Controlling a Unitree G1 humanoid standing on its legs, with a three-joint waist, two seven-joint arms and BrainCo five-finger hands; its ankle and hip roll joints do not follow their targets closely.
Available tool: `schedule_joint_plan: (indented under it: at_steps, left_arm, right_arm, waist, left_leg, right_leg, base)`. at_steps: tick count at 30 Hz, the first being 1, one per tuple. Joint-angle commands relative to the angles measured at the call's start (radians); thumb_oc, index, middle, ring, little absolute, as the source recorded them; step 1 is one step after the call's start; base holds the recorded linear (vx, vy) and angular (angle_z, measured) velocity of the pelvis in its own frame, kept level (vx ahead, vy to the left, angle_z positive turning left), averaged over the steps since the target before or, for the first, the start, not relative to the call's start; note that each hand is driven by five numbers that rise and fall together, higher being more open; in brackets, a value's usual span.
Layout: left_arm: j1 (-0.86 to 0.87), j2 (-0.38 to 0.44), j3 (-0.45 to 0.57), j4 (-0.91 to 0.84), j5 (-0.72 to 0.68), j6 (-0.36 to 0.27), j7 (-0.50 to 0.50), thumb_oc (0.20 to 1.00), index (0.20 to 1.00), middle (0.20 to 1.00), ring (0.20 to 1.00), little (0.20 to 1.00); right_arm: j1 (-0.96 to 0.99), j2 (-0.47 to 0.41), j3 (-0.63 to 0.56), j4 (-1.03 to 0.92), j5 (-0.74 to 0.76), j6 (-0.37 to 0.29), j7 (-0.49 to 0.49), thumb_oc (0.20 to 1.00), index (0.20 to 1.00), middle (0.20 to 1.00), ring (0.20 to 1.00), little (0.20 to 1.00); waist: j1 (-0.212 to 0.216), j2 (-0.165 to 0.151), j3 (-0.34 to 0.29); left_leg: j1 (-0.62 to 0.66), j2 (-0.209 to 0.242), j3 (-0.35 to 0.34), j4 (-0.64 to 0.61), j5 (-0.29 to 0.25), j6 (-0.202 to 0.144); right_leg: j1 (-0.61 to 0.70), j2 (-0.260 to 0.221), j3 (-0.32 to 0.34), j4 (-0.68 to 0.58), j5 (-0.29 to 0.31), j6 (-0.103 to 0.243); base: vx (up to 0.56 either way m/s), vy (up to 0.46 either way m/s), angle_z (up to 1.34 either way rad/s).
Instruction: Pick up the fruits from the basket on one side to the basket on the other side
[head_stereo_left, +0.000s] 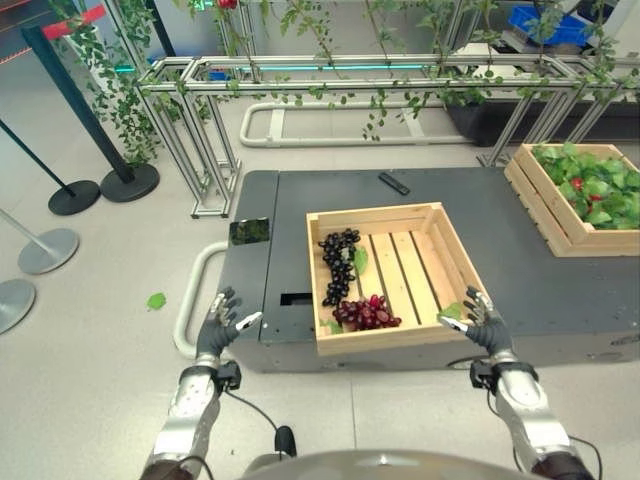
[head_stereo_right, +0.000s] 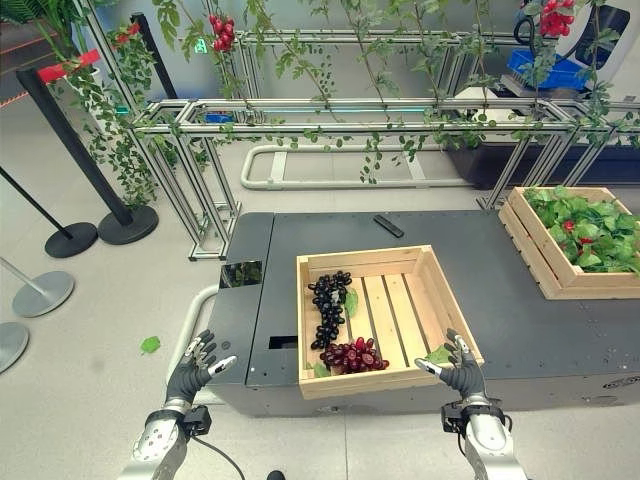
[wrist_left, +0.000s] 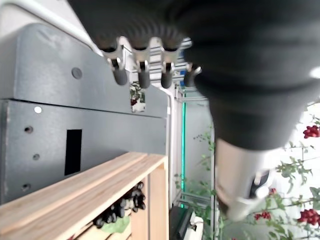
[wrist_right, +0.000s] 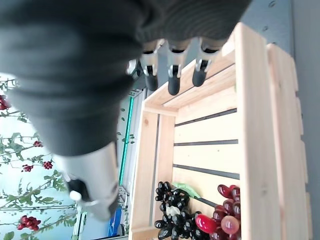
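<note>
The main risk from here is a poor hold on the fruit: the long bunch of dark, almost black grapes (head_stereo_left: 338, 266) and the smaller cluster of red grapes (head_stereo_left: 366, 313) lie against the 9 o'clock wall and 7 o'clock corner of the shallow pale wooden slatted crate (head_stereo_left: 430, 268), so fingers coming down may strike the wall or the near rim, pinch only a few berries and tear them off, or drag the light crate across the dark grey metal desk (head_stereo_left: 500, 215). Both hands are empty and spread open. The left hand (head_stereo_left: 221, 322) hangs off the desk's 8 o'clock corner, well apart from the crate; the right hand (head_stereo_left: 479, 318) sits just beside the crate's 5 o'clock corner, fingers straight, and would have to cross the whole open crate to reach the fruit. The second wooden crate, filled with green leaves and a few red fruits (head_stereo_left: 585, 196), stands at 2 o'clock on the desk, well apart, so a carried bunch could shed berries along the way. A small black remote-like bar (head_stereo_left: 394, 183) lies at 12 o'clock on the desk, clear of that path. Behind it, a silver metal frame hung with leafy vines (head_stereo_left: 330, 75) crosses the back, and black stanchion posts (head_stereo_left: 75, 100) stand on the floor at 10 o'clock.
</note>
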Motion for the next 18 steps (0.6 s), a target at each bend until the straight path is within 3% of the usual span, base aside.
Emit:
schedule_joint_plan:
  at_steps: [1,7,17,18]
  left_arm:
    - [-0.065,0.017,0.013,0.002,-0.016,-0.047,0.014,1.0,1.0,1.0,1.0,1.0]
    - [-0.078,0.008,-0.003,0.056,0.009,-0.044,0.034,1.0,1.0,1.0,1.0,1.0]
    - [-0.102,-0.03,0.006,0.418,0.06,-0.001,0.077,1.0,1.0,1.0,1.0,1.0]
    - [-0.117,-0.037,0.013,0.559,0.101,0.022,0.07,1.0,1.0,1.0,1.0,1.0]
  right_arm:
    - [-0.041,0.0,-0.019,-0.017,-0.001,-0.051,-0.016,1.0,1.0,1.0,1.0,1.0]
    - [-0.061,0.01,-0.006,0.067,0.007,-0.052,-0.037,1.0,1.0,1.0,1.0,1.0]
    - [-0.111,0.033,-0.064,0.489,0.115,-0.035,-0.114,1.0,1.0,1.0,1.0,1.0]
    - [-0.126,0.023,-0.06,0.6,0.099,-0.02,-0.113,1.0,1.0,1.0,1.0,1.0]
  waist:
    - [-0.007,-0.009,-0.012]
    - [-0.005,-0.009,-0.013]
    - [-0.002,-0.001,-0.019]
    - [-0.001,0.0,-0.017]
  left_leg:
    - [0.06,0.044,0.002,0.102,-0.131,-0.037]
    - [0.068,0.042,-0.002,0.091,-0.128,-0.036]
    - [0.071,0.038,-0.007,0.064,-0.114,-0.039]
    - [0.077,0.038,-0.009,0.059,-0.114,-0.04]
  right_leg:
    - [-0.04,0.017,-0.01,0.054,-0.042,0.017]
    - [-0.035,0.017,-0.012,0.047,-0.038,0.018]
    - [-0.035,0.017,-0.02,0.028,-0.022,0.022]
    - [-0.031,0.017,-0.021,0.027,-0.022,0.022]
  base:
    - [0.0,0.0,0.0]
    - [-0.01,0.003,0.02]
    - [0.0,0.001,0.02]
    - [0.0,-0.001,0.07]
